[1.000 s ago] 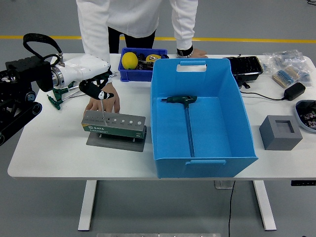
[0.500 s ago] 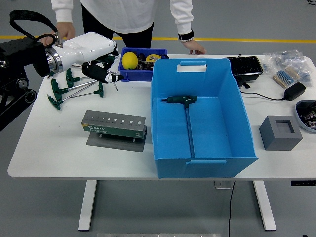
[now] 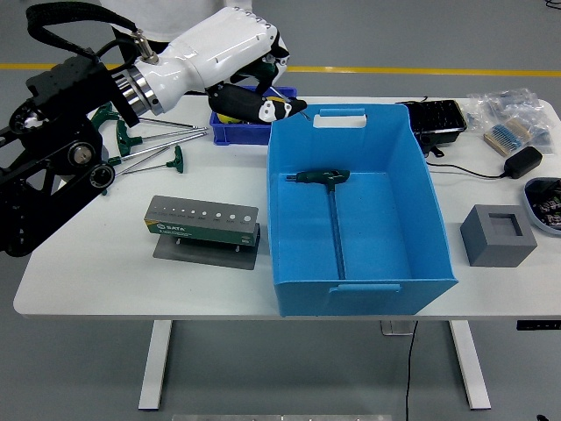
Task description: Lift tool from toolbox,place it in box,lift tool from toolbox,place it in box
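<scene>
Our left hand (image 3: 259, 103) at the blue box (image 3: 355, 210) rim

At ten o'clock of the box, our fingers pinch a thin tool (image 3: 285, 95). One T-handle wrench (image 3: 331, 206) lies inside; the grey toolbox (image 3: 202, 221) sits at nine o'clock.

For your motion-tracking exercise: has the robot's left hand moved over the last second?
Yes. The left hand has travelled right and away from the robot, from above the grey tool holder to the far-left corner of the big blue box.
</scene>
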Tool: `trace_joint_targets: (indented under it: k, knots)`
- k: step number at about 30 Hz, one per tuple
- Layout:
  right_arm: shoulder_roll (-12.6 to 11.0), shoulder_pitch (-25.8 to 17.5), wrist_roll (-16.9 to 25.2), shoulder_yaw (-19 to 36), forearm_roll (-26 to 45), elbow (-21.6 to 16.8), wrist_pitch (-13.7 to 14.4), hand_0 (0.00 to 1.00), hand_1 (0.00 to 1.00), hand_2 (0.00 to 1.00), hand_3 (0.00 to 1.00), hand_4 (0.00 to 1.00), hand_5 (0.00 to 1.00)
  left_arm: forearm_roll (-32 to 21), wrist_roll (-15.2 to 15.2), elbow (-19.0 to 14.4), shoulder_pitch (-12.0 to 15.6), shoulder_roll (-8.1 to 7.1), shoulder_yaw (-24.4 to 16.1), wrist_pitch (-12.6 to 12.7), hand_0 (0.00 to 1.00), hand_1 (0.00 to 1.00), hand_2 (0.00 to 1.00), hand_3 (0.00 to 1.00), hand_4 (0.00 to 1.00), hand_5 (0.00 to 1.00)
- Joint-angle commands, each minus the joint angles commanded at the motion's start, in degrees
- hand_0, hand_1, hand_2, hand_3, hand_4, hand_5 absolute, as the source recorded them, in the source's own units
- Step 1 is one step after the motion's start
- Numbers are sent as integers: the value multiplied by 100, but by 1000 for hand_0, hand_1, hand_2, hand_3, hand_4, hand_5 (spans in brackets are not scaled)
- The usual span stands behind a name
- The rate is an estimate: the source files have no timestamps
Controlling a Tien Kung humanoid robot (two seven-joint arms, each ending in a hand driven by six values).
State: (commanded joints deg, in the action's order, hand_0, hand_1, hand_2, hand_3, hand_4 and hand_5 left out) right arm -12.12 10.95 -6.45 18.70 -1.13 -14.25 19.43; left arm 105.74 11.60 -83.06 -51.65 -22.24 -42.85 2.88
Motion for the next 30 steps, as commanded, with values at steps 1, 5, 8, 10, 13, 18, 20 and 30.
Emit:
trace_joint_targets:
  k: [1, 5, 8, 10, 13, 18, 20, 30]
  knots:
    - [0, 3, -2, 3, -4, -1, 0, 683, 653, 709, 556, 788, 718, -46, 12, 38, -7, 98, 105, 67, 75, 2, 2, 45, 703, 538]
    - [-7, 38, -11, 10, -41, -9, 3, 683, 653, 709, 556, 788, 718, -128, -23, 306, -55, 516, 633, 31, 127, 11, 73, 133, 711, 512]
    - [-19, 58, -1, -1, -16, -14, 1, 683, 653, 709, 556, 788, 718, -145, -3, 540, -80, 748, 989, -54, 127, 11, 73, 133, 711, 512]
    - [-30, 74, 5, -15, 0, -18, -1, 683, 653, 709, 557, 788, 718, -160, 9, 744, -95, 892, 1167, -153, 253, 307, 432, 547, 873, 583]
    - [-42, 97, 18, -39, 29, -21, -4, 683, 653, 709, 557, 788, 718, -197, 42, 960, -92, 1022, 1318, -290, 253, 307, 432, 547, 873, 583]
    - [-57, 105, 17, -31, 12, -21, -7, 683, 653, 709, 556, 788, 719, -123, 209, 1043, -85, 1063, 1440, -353, 463, 615, 824, 760, 887, 575]
    - [-59, 102, 10, -15, -13, -20, -6, 683, 653, 709, 556, 788, 719, -100, 260, 1052, -75, 1060, 1462, -325, 463, 615, 824, 760, 887, 575]
    - [-50, 70, -10, 24, -75, -17, 1, 684, 653, 709, 557, 788, 718, 63, 37, 1233, 29, 1028, 1329, -348, 670, 778, 998, 988, 862, 528]
